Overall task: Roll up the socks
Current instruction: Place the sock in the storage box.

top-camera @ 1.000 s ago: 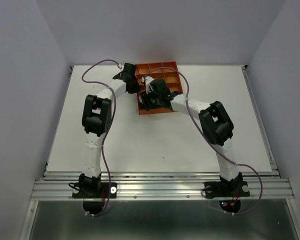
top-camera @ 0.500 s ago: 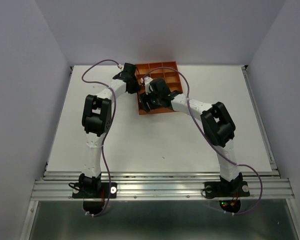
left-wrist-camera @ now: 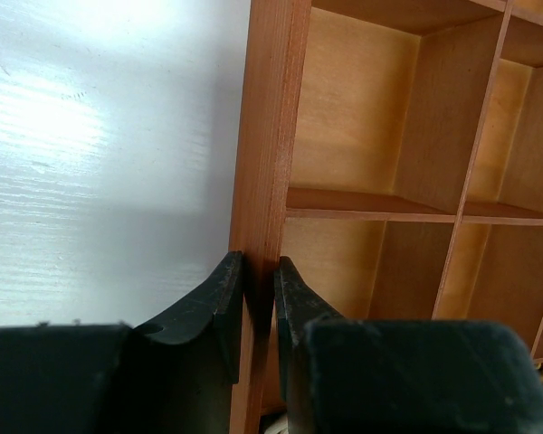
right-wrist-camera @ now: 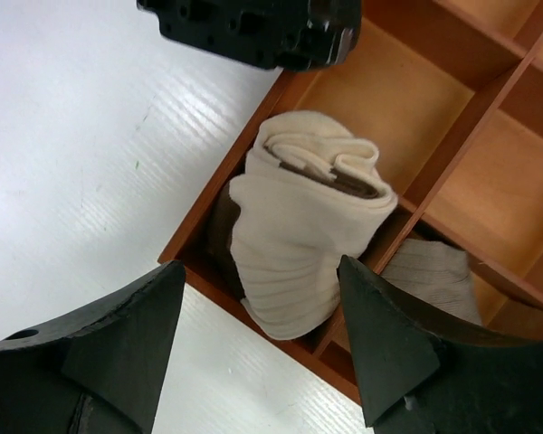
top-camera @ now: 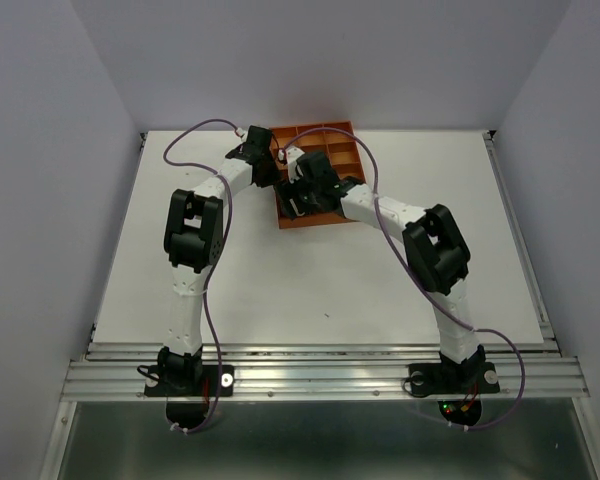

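1. Nearest, the right fingers (right-wrist-camera: pixel 258 289) have spread wider over the last second. They are released and hover over the rolled cream sock with brown bands (right-wrist-camera: pixel 299 226).
2. That roll sits free in the corner cell of the orange gridded wooden tray (right-wrist-camera: pixel 389 81). Judged rolled and stowed. A ribbed taupe sock (right-wrist-camera: pixel 434 276) lies in the next cell.
3. Cell walls hem the roll, so straight up looks the free way out. The white counter (right-wrist-camera: pixel 72 136) lies open beside the tray.
4. Farther on, the left fingers (left-wrist-camera: pixel 259 312) are clenched on the tray's outer wall.

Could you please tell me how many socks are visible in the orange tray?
2: a cream rolled sock fills the tray's corner compartment; a pale ribbed sock lies in the adjoining compartment, partly behind a divider. Others may be hidden.
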